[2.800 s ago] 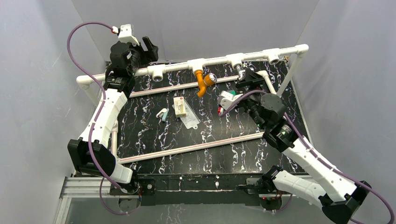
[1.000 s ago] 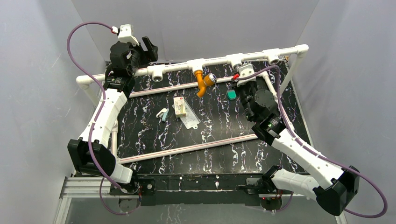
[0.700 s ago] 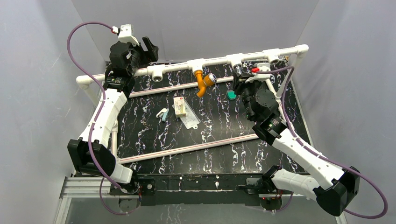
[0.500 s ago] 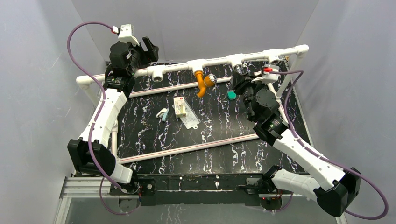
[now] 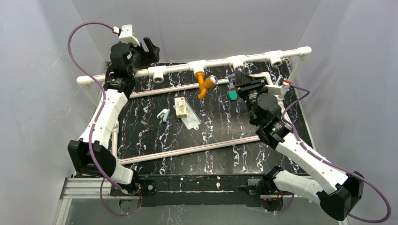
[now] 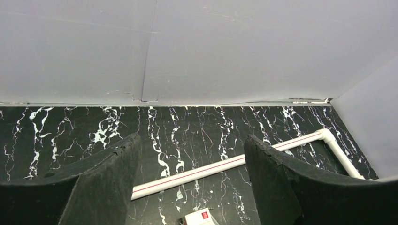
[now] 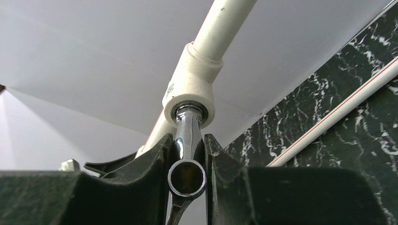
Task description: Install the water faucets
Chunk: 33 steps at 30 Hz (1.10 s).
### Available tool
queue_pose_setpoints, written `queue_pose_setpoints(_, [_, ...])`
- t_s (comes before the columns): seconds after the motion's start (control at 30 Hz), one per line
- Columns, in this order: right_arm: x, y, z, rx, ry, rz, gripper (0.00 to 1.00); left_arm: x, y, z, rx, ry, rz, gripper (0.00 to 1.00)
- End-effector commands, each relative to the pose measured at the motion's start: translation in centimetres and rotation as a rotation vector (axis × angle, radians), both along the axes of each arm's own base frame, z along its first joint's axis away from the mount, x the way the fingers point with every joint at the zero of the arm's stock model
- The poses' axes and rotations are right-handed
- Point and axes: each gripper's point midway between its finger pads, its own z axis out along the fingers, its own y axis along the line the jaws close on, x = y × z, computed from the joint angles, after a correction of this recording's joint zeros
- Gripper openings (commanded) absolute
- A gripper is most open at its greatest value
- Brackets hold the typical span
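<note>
The orange faucet (image 5: 202, 85) hangs from a tee socket (image 5: 197, 66) on the raised white pipe (image 5: 216, 61), its shiny knob (image 5: 212, 80) pointing right. In the right wrist view the chrome faucet (image 7: 187, 133) sits with its upper end in another tee socket (image 7: 191, 93). My right gripper (image 7: 188, 139) is shut on its body, and the round spout opening (image 7: 187, 178) faces the camera. From above, that gripper (image 5: 242, 78) hides part of the chrome faucet. My left gripper (image 5: 149, 47) is held high at the back left. It stands open (image 6: 191, 140) with nothing between its fingers.
A green block (image 5: 232, 95) lies just left of my right gripper. A small white box (image 5: 180, 107), a clear bag (image 5: 191, 121) and a small white-teal piece (image 5: 163, 114) lie mid-table. Empty tee sockets (image 5: 158, 74) (image 5: 276, 58) face forward. A white pipe (image 5: 187, 149) crosses the table.
My right wrist has turned about the chrome faucet at its socket, swinging its red-tipped cable plug from the left side to the right. The left arm has not moved.
</note>
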Motion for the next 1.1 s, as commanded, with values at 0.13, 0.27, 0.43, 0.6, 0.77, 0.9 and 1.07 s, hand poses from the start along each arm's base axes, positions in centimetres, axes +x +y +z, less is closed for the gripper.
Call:
queue_pose_setpoints(0.13, [-1.7,0.6,3.6,0.478,-0.050,0.115,0.01,-3.0,1.1,-16.2,0.088,0.494,0.014,0.78])
queue_pose_setpoints(0.27, [-1.8,0.3,3.8,0.601,-0.067,0.128,0.01,-3.0,1.2,-16.1,0.090,0.492,0.016,0.78])
queue_pose_setpoints(0.43, [-2.5,-0.9,4.8,0.702,-0.115,0.132,0.01,-3.0,1.2,-16.1,0.092,0.492,0.018,0.78])
queue_pose_setpoints(0.6, [-2.8,-1.0,5.3,0.689,-0.096,0.132,0.02,-3.0,1.3,-16.2,0.091,0.493,0.020,0.78])
queue_pose_setpoints(0.77, [-2.8,-1.0,4.6,0.640,-0.058,0.115,0.15,-3.0,1.3,-16.2,0.092,0.494,0.020,0.78])
queue_pose_setpoints(0.9, [-2.8,-0.9,3.9,0.587,-0.036,0.110,0.42,-2.9,1.3,-16.3,0.093,0.495,0.022,0.78])
queue_pose_setpoints(1.07, [-3.1,-1.1,2.8,0.498,0.009,0.095,0.58,-2.9,1.3,-16.3,0.094,0.497,0.023,0.78])
